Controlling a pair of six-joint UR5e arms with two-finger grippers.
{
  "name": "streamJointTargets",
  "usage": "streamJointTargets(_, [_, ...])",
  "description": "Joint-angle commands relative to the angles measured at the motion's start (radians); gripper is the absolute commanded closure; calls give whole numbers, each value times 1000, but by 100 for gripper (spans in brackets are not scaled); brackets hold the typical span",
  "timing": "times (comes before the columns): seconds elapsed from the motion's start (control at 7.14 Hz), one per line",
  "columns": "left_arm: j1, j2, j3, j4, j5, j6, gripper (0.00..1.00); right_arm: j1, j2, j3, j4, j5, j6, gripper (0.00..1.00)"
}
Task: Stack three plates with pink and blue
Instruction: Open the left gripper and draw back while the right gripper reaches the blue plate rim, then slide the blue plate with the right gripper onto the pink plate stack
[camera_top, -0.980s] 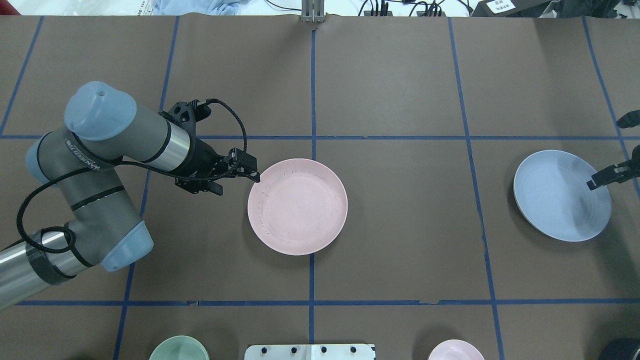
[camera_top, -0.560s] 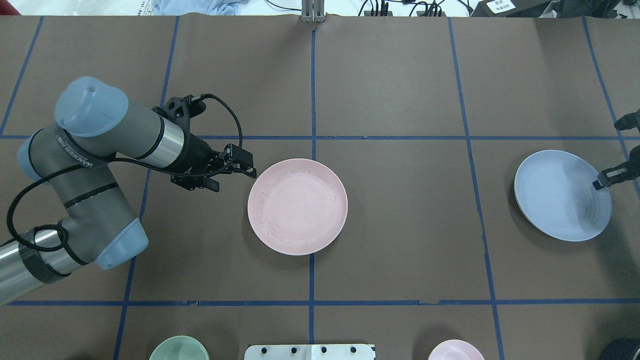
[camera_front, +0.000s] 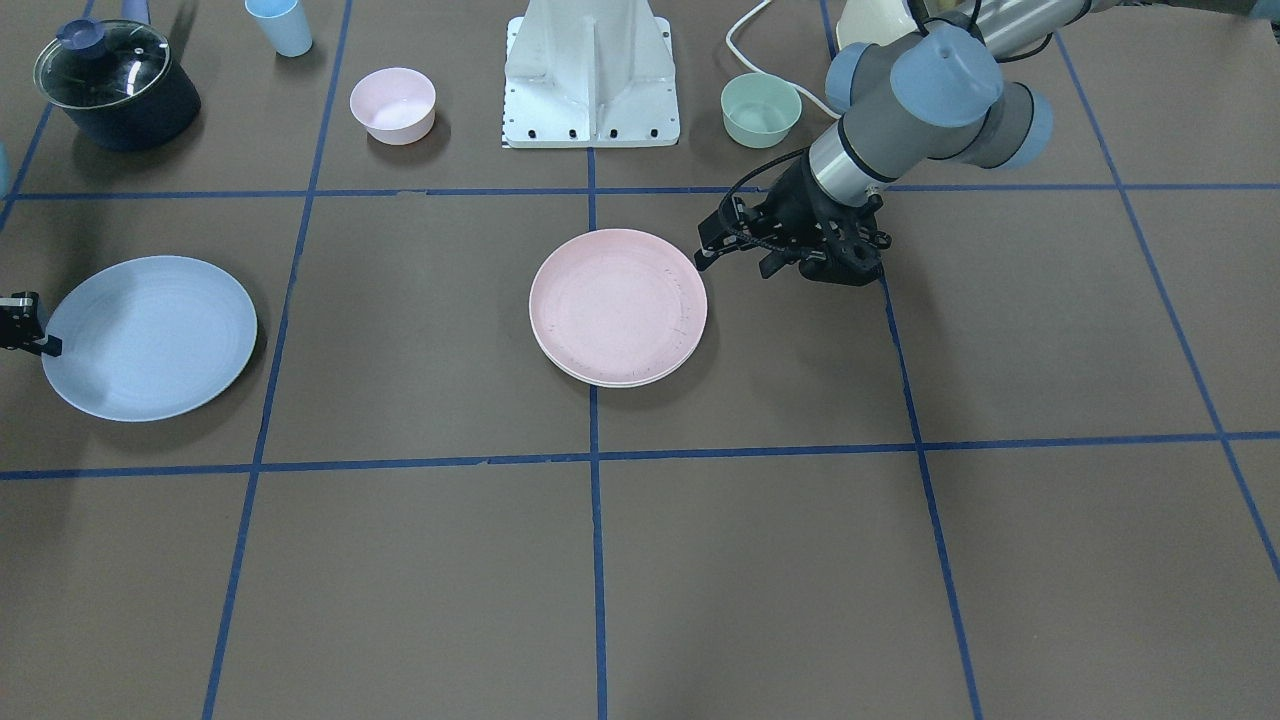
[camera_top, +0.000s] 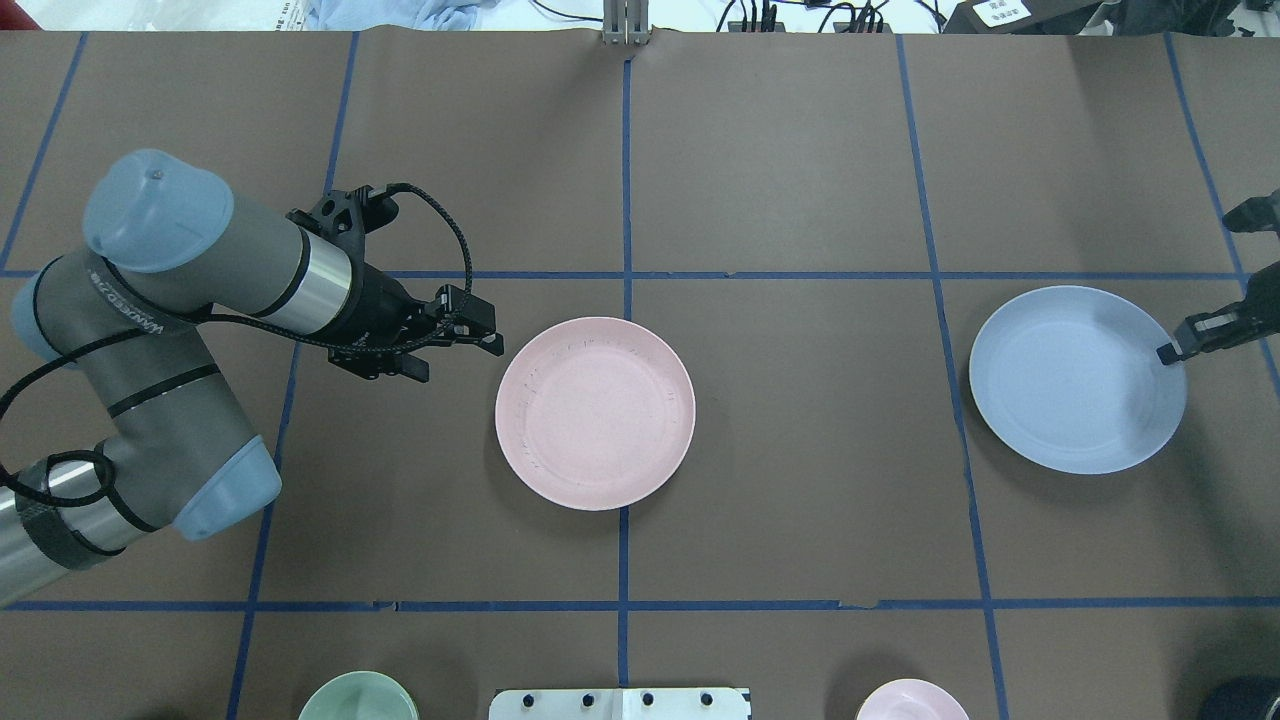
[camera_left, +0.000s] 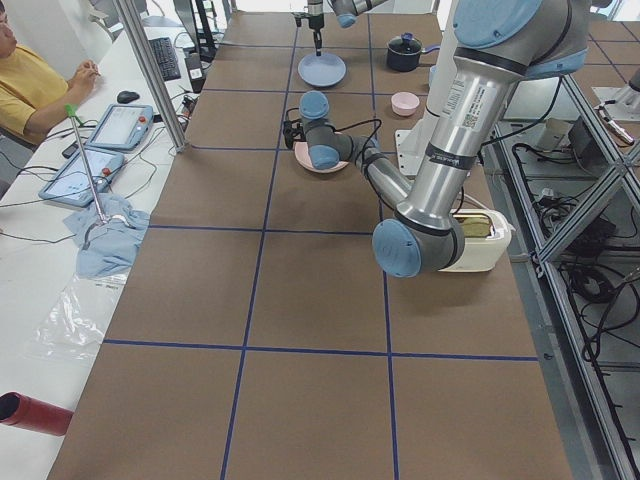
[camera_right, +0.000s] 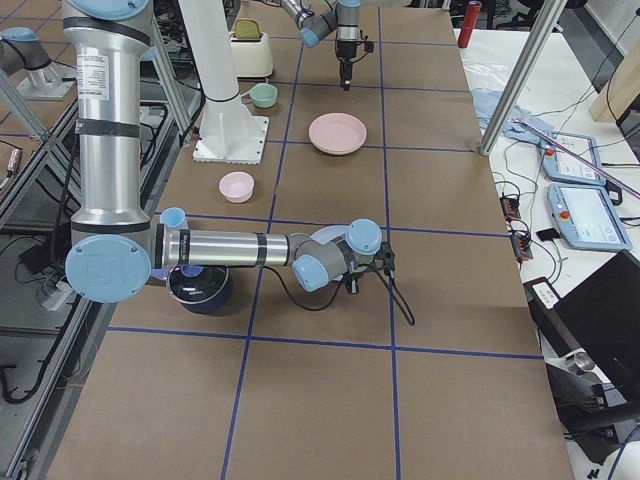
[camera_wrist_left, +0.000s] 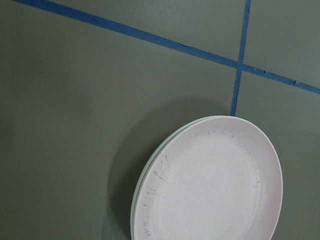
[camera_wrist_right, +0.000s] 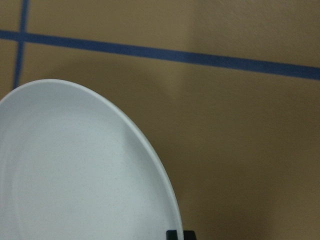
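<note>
My right gripper (camera_top: 1166, 353), pinching the blue plate (camera_top: 1075, 380) by its rim, had carried it slightly toward the pink plate (camera_top: 595, 412), which was stacked on the white plate (camera_front: 612, 384) mid-table. Only blue remained. The left gripper (camera_top: 492, 335) had backed off; it was wide open.

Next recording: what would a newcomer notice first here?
A pink plate sits mid-table on a cream plate. The left end effector hovers beside it, not touching. At the robot's right, the right end effector grips a blue plate by its rim.
</note>
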Motion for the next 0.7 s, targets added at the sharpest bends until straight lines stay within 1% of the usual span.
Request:
streamJointTargets(0.0, [-20,73,-43,-2,-4,137,0,5,19,176,5,36,319,100])
streamJointTargets(0.14, [-72,104,-56,0,-11,240,0,-39,47,212,37,36,457,100])
streamJointTargets(0.28, [-149,103,-45,-2,-107,253,0,-137,85,215,144,9,636,100])
streamJointTargets(0.42, [-192,102,-44,-5,-158,255,0,-250,166,220,195,-93,860,100])
streamJointTargets(0.56, [-197,97,-41,-3,-157,255,0,-406,279,220,194,-279,1040,100])
